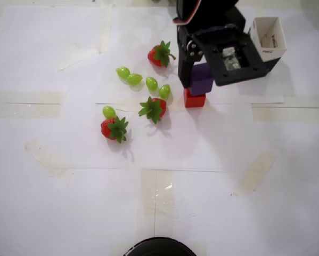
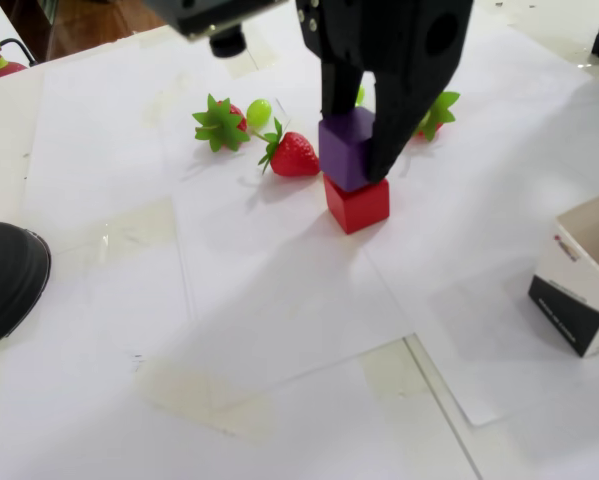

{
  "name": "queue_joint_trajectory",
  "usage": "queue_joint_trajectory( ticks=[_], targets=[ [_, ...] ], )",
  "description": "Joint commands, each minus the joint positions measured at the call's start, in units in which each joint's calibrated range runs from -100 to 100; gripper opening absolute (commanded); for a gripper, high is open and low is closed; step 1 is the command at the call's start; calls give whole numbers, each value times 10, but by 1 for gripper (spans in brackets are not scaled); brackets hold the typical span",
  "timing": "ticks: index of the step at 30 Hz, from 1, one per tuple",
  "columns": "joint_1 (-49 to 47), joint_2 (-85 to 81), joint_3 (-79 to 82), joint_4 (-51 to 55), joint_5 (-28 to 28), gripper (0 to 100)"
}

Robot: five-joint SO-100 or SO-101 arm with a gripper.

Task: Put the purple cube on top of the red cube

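The purple cube (image 1: pixel 202 79) (image 2: pixel 342 149) is held between the black fingers of my gripper (image 1: pixel 201 80) (image 2: pixel 356 150), which is shut on it. Directly under it sits the red cube (image 1: pixel 194 100) (image 2: pixel 358 206) on the white paper. The purple cube's underside appears to touch the red cube's top, and in the fixed view it sits slightly off to the left. One finger (image 2: pixel 391 120) reaches down the purple cube's right side almost to the red cube. In the overhead view the arm's body covers the far side of the purple cube.
Strawberries (image 1: pixel 160 54) (image 1: pixel 154 108) (image 1: pixel 114 128) and several green grapes (image 1: pixel 151 83) lie just left of the cubes. A white box with a black side (image 1: pixel 268 37) (image 2: pixel 584 290) stands to the right. A dark round object (image 1: pixel 159 248) (image 2: pixel 4 280) is at the table's edge.
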Motion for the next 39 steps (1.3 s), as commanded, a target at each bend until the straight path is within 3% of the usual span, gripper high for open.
queue_joint_trajectory(
  ticks=[1,10,19,25,39],
  targets=[
    [8,-24,5,-17,0,13],
    [6,-17,25,-42,0,17],
    [9,-17,32,-43,2,28],
    [7,-23,30,-54,7,40],
    [-14,-27,25,-53,-10,41]
  ],
)
